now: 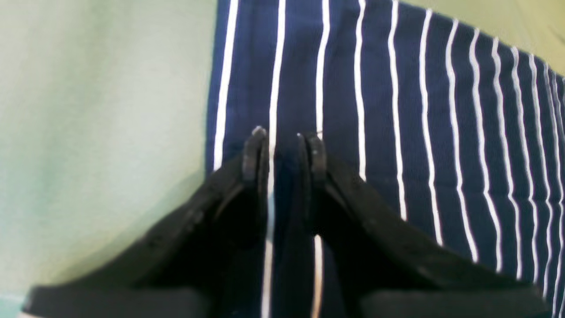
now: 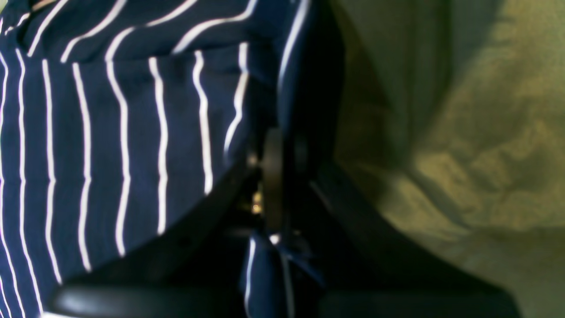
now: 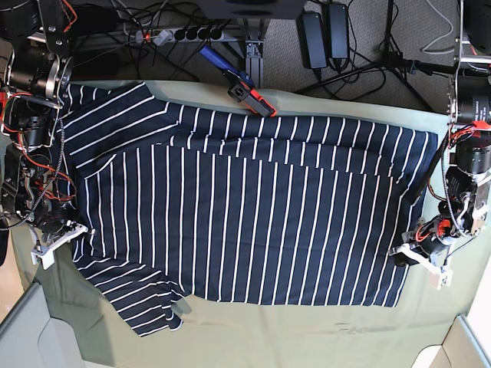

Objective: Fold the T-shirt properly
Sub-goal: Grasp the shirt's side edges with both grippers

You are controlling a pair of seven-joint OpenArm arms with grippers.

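The dark navy short-sleeved T-shirt with thin white stripes (image 3: 245,222) is lying spread across the middle of the olive-green table cloth (image 3: 307,337), its long axis running from 9 o'clock to 3 o'clock in the base view, with one sleeve (image 3: 149,310) sticking out toward 7 o'clock and the far long edge folded over in a band toward 12 o'clock. The left gripper (image 3: 418,257) is sitting at the shirt's 3 o'clock edge; in the left wrist view its black fingers (image 1: 255,154) are standing partly apart with a strip of striped fabric running between them, and whether the pads are actually pinching that fabric cannot be told. In that same view the shirt's straight edge is lying at 10 o'clock from the gripper (image 1: 282,137), with bare cloth (image 1: 101,132) beyond it. The right gripper (image 3: 57,238) is sitting at the shirt's 9 o'clock edge; in the right wrist view its jaws are standing closed together on a fold of the T-shirt (image 2: 110,145), with navy fabric bunching above and below the gripper (image 2: 276,176), and wrinkled green cloth (image 2: 485,132) lying toward 3 o'clock. An orange-and-black clamp-like tool with a blue handle (image 3: 242,88) is resting at the table's 12 o'clock edge, just touching the shirt's far border. Black cables and power bricks (image 3: 322,34) are lying beyond the table.
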